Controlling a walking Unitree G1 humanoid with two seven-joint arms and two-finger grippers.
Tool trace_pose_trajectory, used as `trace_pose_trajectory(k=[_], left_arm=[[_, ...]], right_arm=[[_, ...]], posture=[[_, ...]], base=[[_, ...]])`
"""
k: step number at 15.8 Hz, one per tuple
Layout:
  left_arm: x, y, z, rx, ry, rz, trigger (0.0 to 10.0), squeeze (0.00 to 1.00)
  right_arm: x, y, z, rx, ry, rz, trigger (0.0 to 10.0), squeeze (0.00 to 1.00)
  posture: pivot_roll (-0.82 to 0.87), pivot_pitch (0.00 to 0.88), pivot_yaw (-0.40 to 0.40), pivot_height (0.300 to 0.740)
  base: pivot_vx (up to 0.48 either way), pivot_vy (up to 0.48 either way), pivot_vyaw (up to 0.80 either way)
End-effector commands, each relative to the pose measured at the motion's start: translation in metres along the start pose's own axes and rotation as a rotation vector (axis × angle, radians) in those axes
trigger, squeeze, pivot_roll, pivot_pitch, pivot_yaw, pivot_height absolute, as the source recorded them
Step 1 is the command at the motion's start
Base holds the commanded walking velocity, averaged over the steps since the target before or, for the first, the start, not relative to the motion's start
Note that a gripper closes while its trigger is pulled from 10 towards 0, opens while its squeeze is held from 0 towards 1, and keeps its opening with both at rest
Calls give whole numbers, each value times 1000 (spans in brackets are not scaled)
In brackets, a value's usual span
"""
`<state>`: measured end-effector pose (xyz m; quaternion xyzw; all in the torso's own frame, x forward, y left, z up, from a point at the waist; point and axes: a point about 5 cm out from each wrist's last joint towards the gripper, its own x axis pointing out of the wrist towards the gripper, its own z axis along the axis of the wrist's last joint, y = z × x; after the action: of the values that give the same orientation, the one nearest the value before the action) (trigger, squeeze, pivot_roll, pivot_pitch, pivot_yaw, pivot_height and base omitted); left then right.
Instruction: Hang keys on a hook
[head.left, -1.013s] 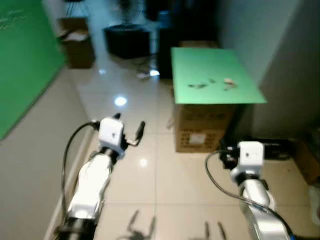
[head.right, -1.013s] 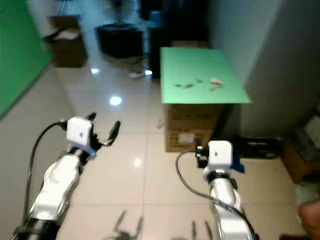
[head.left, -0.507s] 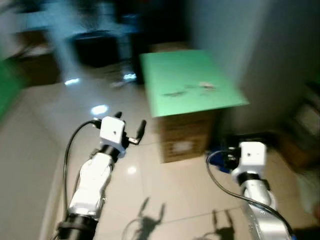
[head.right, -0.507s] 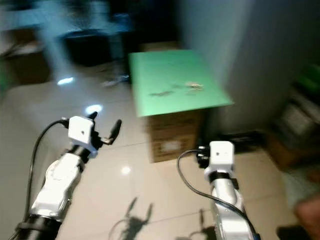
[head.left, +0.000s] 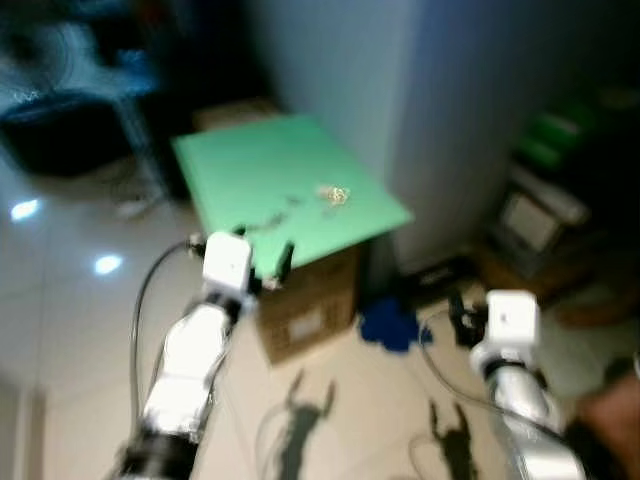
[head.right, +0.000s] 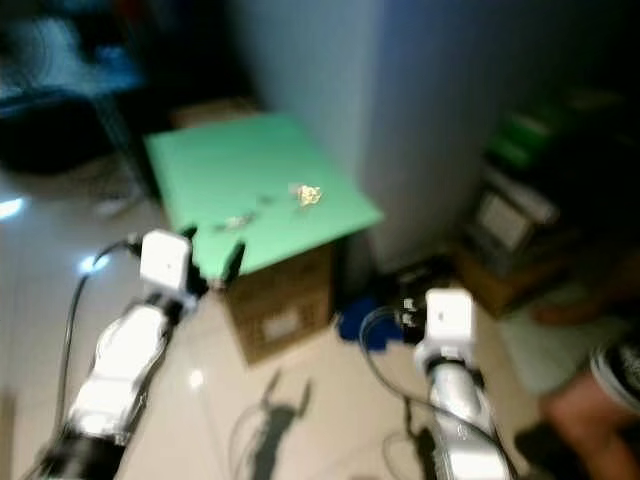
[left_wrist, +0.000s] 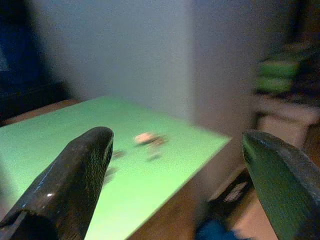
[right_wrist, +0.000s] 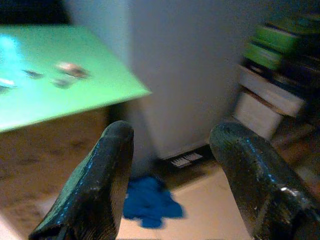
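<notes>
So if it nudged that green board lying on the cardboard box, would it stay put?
Probably not. The green board looks thin and flat and overhangs the cardboard box, so a push could slide or tip it. The small items on it, too blurred to identify, would likely scatter.

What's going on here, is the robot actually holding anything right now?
No, nothing is held. Both arms are raised in front of the robot with the left gripper and right gripper open and empty. Ahead stands a cardboard box topped by a green board, with a few small items lying on the board, too blurred to identify. A blue cloth-like heap lies on the floor beside the box, by a grey wall. The picture is blurred.
</notes>
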<state>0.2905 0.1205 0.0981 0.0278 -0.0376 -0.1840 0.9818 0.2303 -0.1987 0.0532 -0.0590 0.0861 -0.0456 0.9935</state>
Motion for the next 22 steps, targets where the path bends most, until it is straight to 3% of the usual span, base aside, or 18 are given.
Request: trace_pose_trajectory(k=[1,4,12,17,19,22], left_arm=[[-4,8,-2,28,11,27,10000,0],[-2,7,-2,24,9,35,10000,0],[-2,7,-2,31,9,49,10000,0],[-2,7,-3,26,11,52,10000,0],[-1,9,-3,22,12,53,10000,0],[1,8,-4,17,19,57,10000,0]], right_arm=[[4,5,10,-8,-35,20,10000,0],[5,7,10,-82,-30,67,10000,0],[7,14,9,-105,-31,106,10000,0],[8,11,10,-120,-50,79,10000,0],[8,15,10,-135,-51,141,10000,0],[9,10,12,-127,-58,131,10000,0]], posture=[[-170,4,35,740],[-174,4,35,740],[-151,6,22,740],[-158,5,30,740],[-160,3,38,740],[-159,4,42,740]], base=[[435,0,0],[433,0,0],[431,0,800],[433,0,0],[433,0,0],[418,0,0]])
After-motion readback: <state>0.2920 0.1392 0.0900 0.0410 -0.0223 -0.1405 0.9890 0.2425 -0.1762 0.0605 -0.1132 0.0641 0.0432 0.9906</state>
